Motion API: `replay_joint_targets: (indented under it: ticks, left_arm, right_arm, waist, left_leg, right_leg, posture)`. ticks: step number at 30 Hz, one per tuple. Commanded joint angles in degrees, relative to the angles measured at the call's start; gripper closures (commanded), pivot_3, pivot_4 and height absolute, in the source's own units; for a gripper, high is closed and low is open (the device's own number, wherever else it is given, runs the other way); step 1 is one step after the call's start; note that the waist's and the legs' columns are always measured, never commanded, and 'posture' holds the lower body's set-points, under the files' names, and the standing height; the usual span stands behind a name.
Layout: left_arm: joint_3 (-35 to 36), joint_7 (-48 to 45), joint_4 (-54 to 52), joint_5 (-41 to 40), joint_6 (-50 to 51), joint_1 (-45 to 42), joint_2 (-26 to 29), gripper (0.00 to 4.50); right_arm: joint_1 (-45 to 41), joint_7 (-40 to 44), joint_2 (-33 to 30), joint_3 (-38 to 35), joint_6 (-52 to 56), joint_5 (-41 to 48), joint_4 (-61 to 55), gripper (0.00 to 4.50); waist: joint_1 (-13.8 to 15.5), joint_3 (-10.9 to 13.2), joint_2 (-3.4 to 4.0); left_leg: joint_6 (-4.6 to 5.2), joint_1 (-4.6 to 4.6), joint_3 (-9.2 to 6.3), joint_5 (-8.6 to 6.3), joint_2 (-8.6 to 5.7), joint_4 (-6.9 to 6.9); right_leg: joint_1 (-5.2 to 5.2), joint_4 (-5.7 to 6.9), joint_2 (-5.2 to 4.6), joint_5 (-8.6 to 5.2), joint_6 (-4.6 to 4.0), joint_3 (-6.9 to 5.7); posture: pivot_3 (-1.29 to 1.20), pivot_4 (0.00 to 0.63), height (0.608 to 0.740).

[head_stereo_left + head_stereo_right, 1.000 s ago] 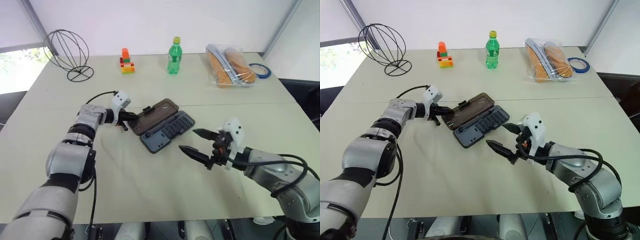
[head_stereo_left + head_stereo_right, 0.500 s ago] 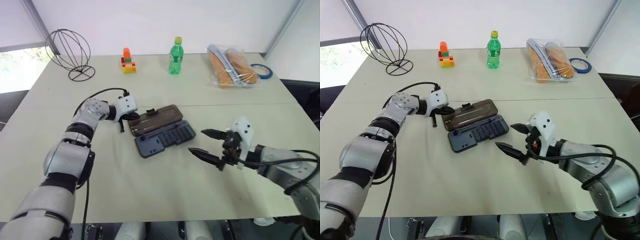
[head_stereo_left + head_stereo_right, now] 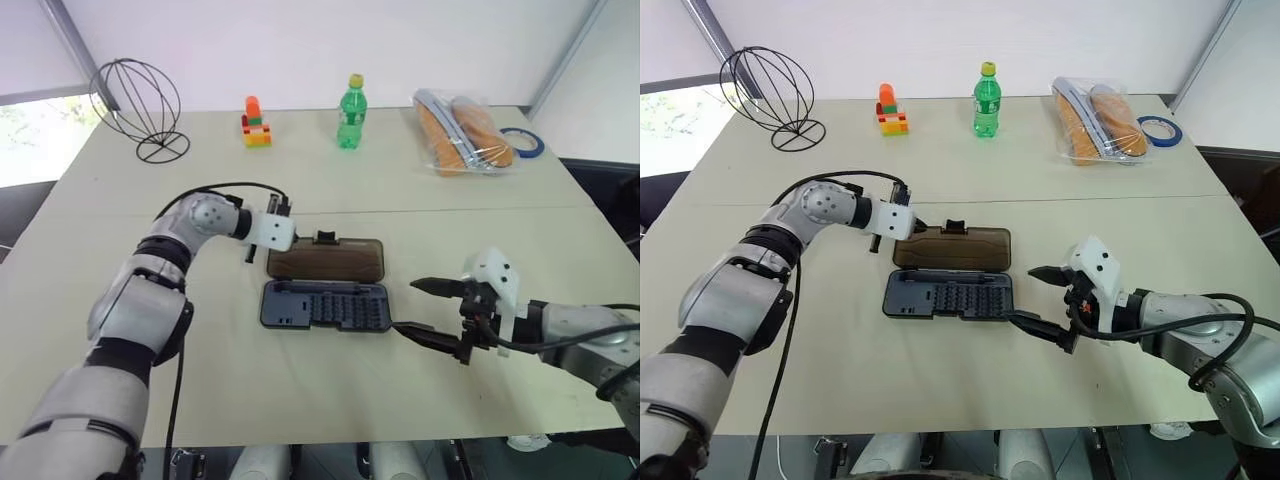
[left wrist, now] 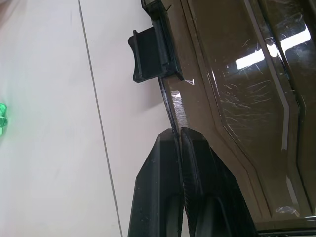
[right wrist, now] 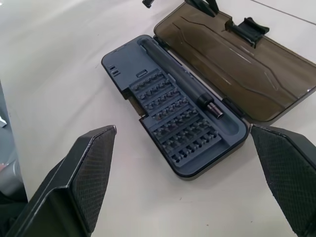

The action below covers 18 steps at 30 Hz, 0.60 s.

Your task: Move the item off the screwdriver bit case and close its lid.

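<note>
Plainly, progress: the first half looks done, the closing is left.
Case: the screwdriver bit case [image 3: 325,305] lies open on the table [image 3: 300,400], near the middle, with nothing lying across its rows of bits.
Lid: the lid [image 3: 328,260] lies flat on the far side of the base, still hinged back, latch tab [image 4: 148,55] pointing away.
Left gripper: the left gripper [image 4: 178,136] has its jaws closed on the lid's far edge beside the tab.
Right gripper: the right gripper [image 3: 1040,300] hovers just beside the base's right end, jaws spread wide and empty.
Remaining: swing the lid over and latch it.
Beyond: bottle [image 3: 349,111], toy blocks [image 3: 254,122], bagged bread [image 3: 462,133], wire sphere [image 3: 135,100] along the far edge.
</note>
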Motion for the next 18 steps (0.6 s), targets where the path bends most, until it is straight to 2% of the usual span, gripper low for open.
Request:
replay_joint_targets:
  ticks: [1, 6, 14, 17, 18]
  left_arm:
    - [0.4, -4.1, 0.5, -0.6, 2.2, 0.0, -0.9, 4.45]
    - [2.5, -9.1, 0.1, -2.9, 4.9, 0.4, -0.4, 4.45]
    - [3.3, -10.0, -0.1, -3.2, 6.7, 1.0, 0.0, 4.45]
    - [3.2, -9.3, 0.0, -2.9, 7.5, 1.1, 0.2, 3.55]
    - [3.2, -9.0, -0.1, -2.8, 7.8, 1.0, 0.3, 3.09]
  right_arm:
    - [-1.1, -0.3, 0.6, -0.2, -0.7, 0.6, -0.8, 0.00]
    - [-1.7, -0.7, 1.1, 0.9, -1.3, -0.1, 0.1, 0.00]
    - [-3.5, -0.6, 2.1, 2.3, -1.9, -1.4, 1.6, 0.00]
    - [-4.0, -0.5, 2.3, 2.6, -2.1, -1.7, 2.1, 0.00]
    - [-4.1, -0.5, 2.4, 2.6, -2.2, -1.8, 2.2, 0.00]
  waist:
    - [0.0, 0.0, 0.00]
    - [0.0, 0.0, 0.00]
    - [-0.1, 0.0, 0.00]
    - [-0.1, 0.0, 0.00]
    - [-0.1, 0.0, -0.03]
  left_leg:
    - [0.00, 0.00, 0.00, 0.00, 0.00, 0.01]
    - [0.01, 0.00, 0.00, 0.00, 0.00, 0.03]
    - [0.01, 0.01, 0.01, 0.00, 0.00, 0.04]
    - [0.01, 0.02, 0.01, 0.00, 0.00, 0.05]
    - [0.01, 0.02, 0.01, 0.00, 0.00, 0.05]
  right_leg:
    - [0.00, 0.00, 0.00, 0.00, 0.00, 0.00]
    - [0.01, 0.03, 0.01, 0.00, 0.00, -0.01]
    - [0.00, 0.08, 0.02, 0.00, 0.00, 0.00]
    - [0.00, 0.09, 0.02, 0.00, 0.00, 0.00]
    - [0.00, 0.10, 0.02, 0.00, 0.00, 0.00]
  posture:
    - [0.00, 0.150, 0.740]
    - [0.00, 0.150, 0.740]
    - [0.00, 0.150, 0.740]
    - [0.00, 0.150, 0.740]
    - [0.00, 0.150, 0.740]
